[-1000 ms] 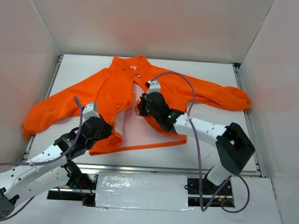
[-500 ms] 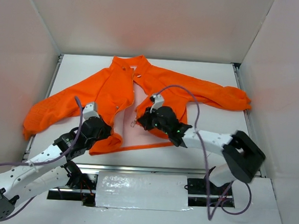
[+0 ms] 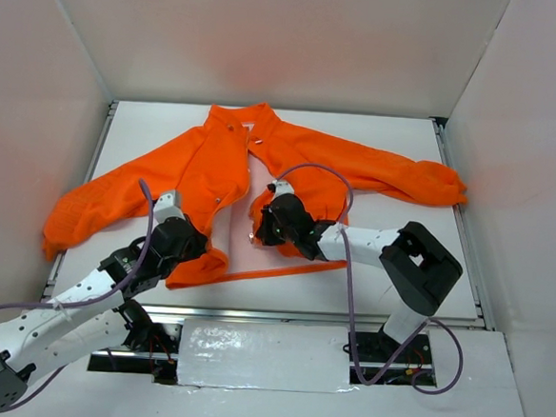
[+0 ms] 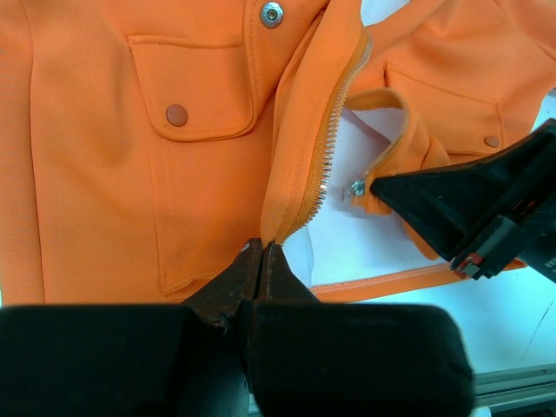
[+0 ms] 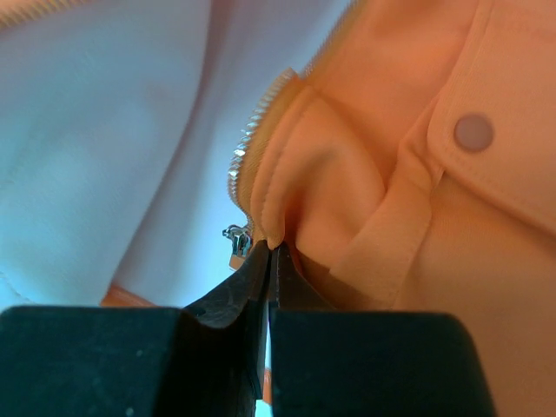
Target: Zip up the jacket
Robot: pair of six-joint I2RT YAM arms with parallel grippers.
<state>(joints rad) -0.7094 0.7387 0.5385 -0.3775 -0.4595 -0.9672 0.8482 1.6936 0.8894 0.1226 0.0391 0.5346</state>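
The orange jacket (image 3: 209,166) lies open on the white table, collar at the far side and pale lining (image 3: 242,249) showing between the fronts. My left gripper (image 3: 201,253) is shut on the bottom of one front's zipper edge (image 4: 300,204); its tips (image 4: 262,248) pinch the fabric just below the teeth. My right gripper (image 3: 256,229) is shut on a fold of the other front's edge (image 5: 287,200), right beside the metal zipper slider (image 5: 234,236). In the left wrist view the right gripper's black fingers (image 4: 434,204) hold that edge, with the slider (image 4: 356,187) at their tip, a short gap from the left teeth.
White walls enclose the table on three sides. Metal rails run along the table's left (image 3: 95,158) and right (image 3: 459,212) edges. The right arm's purple cable (image 3: 309,168) loops over the jacket. One sleeve reaches far right (image 3: 423,180), the other toward the left wall (image 3: 77,214).
The right gripper has moved toward the near edge with the jacket's front edge, bringing the slider closer to the left gripper. Its elbow swung out, then back. The left arm has stayed put.
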